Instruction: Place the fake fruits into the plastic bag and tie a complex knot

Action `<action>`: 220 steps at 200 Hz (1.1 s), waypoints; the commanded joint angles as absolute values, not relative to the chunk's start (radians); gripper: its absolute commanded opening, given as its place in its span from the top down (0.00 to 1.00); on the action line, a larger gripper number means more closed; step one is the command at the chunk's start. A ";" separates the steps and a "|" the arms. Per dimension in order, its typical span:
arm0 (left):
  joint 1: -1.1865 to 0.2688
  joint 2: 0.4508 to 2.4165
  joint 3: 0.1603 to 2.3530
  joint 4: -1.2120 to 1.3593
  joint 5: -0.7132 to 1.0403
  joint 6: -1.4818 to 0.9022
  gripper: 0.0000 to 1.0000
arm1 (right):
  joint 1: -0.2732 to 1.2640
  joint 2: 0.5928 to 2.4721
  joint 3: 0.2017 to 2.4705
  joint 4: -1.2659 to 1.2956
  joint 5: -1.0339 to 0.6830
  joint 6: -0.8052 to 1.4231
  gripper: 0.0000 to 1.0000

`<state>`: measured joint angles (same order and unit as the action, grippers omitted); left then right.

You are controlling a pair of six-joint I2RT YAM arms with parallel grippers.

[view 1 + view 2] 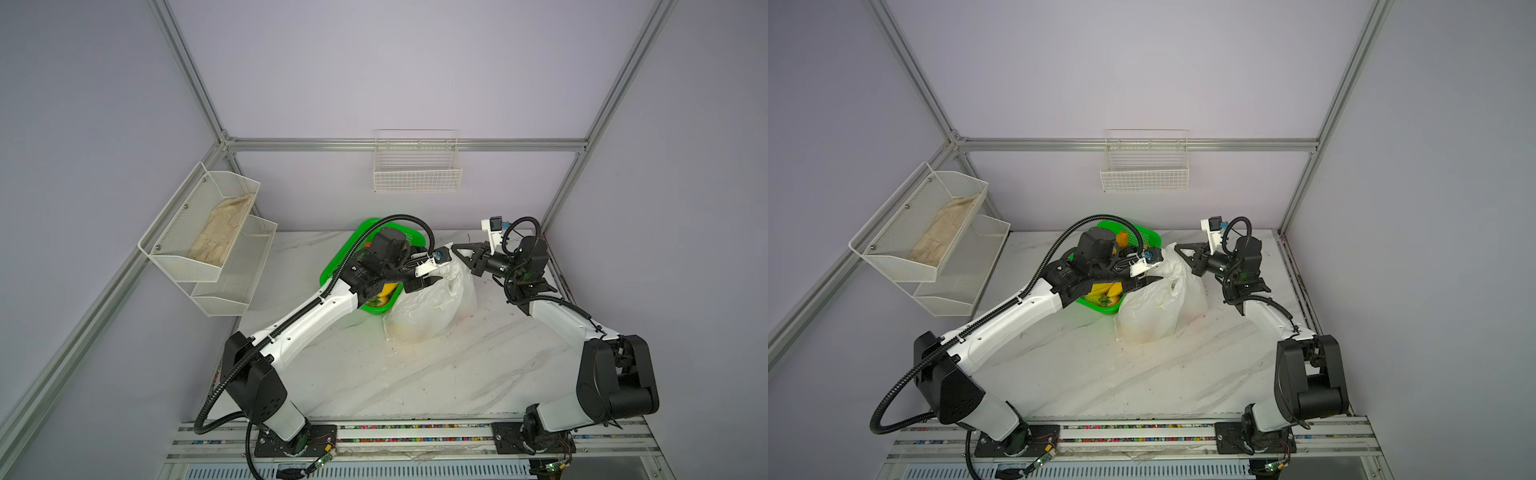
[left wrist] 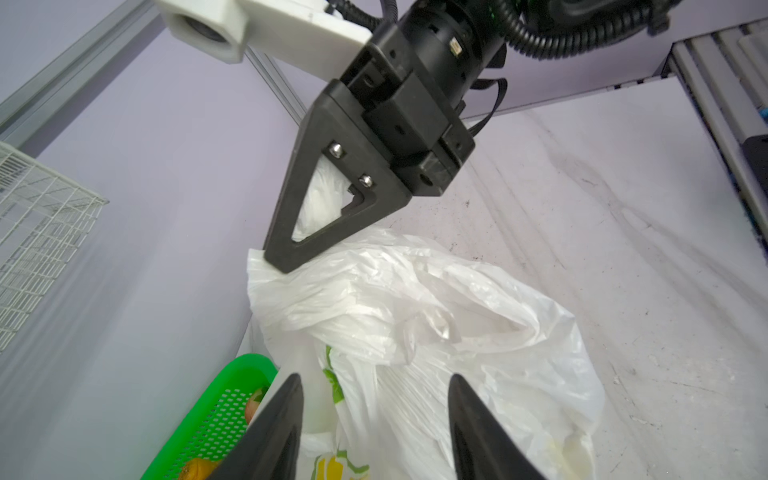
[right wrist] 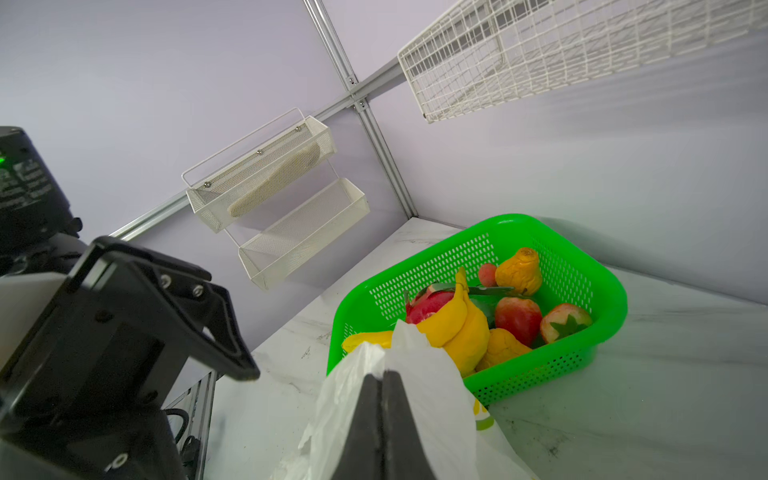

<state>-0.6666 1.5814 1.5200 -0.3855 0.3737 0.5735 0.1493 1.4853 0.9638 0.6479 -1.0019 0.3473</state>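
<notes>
While the pale marbled desk (image 1: 415, 374) carries everything, the plastic bag (image 1: 424, 307) (image 1: 1154, 307) stands toward the back of it, near the middle. The bag is crumpled and translucent, and the left wrist view shows a green and yellow print on its side (image 2: 415, 311). A faint warm tint shows through its lower part, but what lies inside cannot be told.

Just beside the bag, on its left in both top views, sits a green basket (image 1: 326, 276) (image 3: 540, 370), partly hidden under the left arm. The fruits (image 3: 517, 318) lie heaped in the basket: yellow bananas, a red apple, a strawberry, a pink dragon fruit and orange-yellow pears.

The right tool (image 2: 282, 262) (image 3: 382, 374) reaches in from the right with its jaws pressed together, pinching the bag's upper edge. The left tool (image 2: 374, 378) (image 1: 430, 282) hangs over the bag's near top with its jaws spread and grips nothing.
</notes>
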 commanded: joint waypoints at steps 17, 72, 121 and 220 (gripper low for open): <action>-0.578 1.618 1.594 -0.321 0.625 0.313 0.34 | 0.145 1.487 0.947 0.870 -1.029 0.390 1.00; -0.562 1.776 1.781 -0.301 0.752 0.078 0.29 | 0.146 1.481 0.927 0.896 -1.003 0.412 1.00; -0.562 1.815 1.779 -0.245 0.826 -0.032 0.34 | 0.153 1.476 0.916 0.872 -0.973 0.397 1.00; -0.587 1.901 1.837 -0.222 0.798 -0.118 0.42 | 0.171 1.453 0.907 0.859 -0.933 0.399 1.00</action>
<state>-0.5766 1.8992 1.7115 -0.2489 0.8131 -0.0887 0.1608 1.4849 0.9165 0.8268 -0.9508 0.3985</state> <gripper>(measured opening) 0.588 0.049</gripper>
